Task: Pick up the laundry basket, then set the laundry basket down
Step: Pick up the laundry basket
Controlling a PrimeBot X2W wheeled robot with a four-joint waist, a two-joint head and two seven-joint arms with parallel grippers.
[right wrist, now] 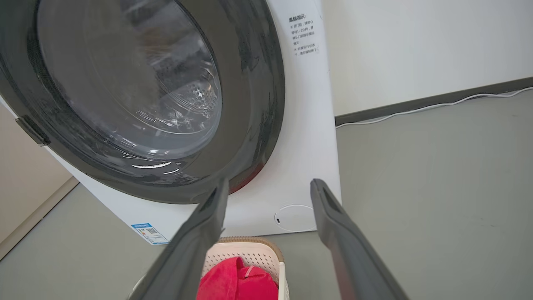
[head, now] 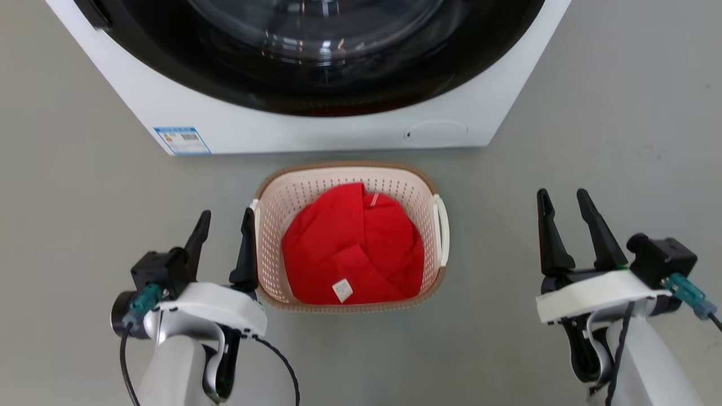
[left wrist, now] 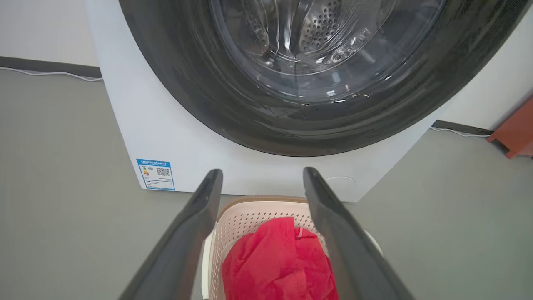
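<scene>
Logging status at this frame.

- The laundry basket sits flat on the grey floor. The washing machine stands just beyond the basket's far rim, with its door shut. A red garment is heaped inside the basket.
- Left gripper: on the basket's left side, fingers apart. The inner finger is just beside the basket's left loop handle. I cannot tell from the head view whether it touches. Nothing is clasped. In the left wrist view, the basket's far wall shows between the two spread fingers.
- Right gripper: well apart from the basket, out past the basket's right loop handle, fingers spread and empty. The right wrist view catches the basket's far right corner low down, beside one finger.

Progress, as a judgement: the basket is on the floor and not gripped, so I read the pick-up as not yet done. The left arm looks staged at its handle. The right arm is not.

Left to do:
1. Bring the right gripper in to the basket's right handle.
2. Seat both grips.
3. Lift level, so the garment stays in the basket.
4. Set the basket down and release.
</scene>
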